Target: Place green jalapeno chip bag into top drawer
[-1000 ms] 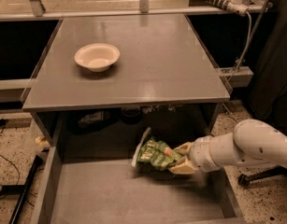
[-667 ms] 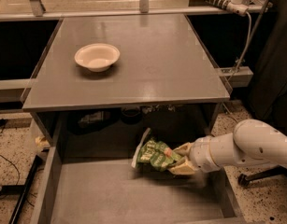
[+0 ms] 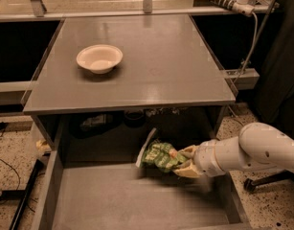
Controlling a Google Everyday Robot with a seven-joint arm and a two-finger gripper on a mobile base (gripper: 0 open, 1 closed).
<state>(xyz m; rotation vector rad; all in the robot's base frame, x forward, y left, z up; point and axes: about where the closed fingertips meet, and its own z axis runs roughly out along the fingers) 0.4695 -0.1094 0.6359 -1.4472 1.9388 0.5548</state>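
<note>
Hand: the hand (image 3: 182,161) sits over the back right part of the top drawer (image 3: 137,200). It reaches in from beyond the drawer's right wall at the end of the white arm (image 3: 254,150), and its fingers are opening at one end of the bag.
Bag: the green jalapeno chip bag (image 3: 158,156) is being let go sideways above the drawer's back half, a little right of centre. Its free white end sticks up toward the drawer's back, and it looks clear of the drawer bottom.
Risk, early release: the bag appears to hang just above the bottom, so letting go here should land it inside. A light, crinkled bag could tip onto its end or lean against the back.
Risk, snagging: the raised white end is close under the front lip of the surface (image 3: 151,66), which overhangs the drawer's back. Lifting instead of lowering could catch the bag there.
Risk, arm contact: the arm crosses close over the drawer's right wall, and dropping too far could press it onto that rim.
Edges: low straight walls run along the drawer's left and right, and the front edge is cut off at the frame's bottom.
Open room: the drawer bottom shows bare toward its left and front.
Other: a cream bowl (image 3: 99,59) stands on the surface, above and behind the drawer's left half, well apart from the bag.
</note>
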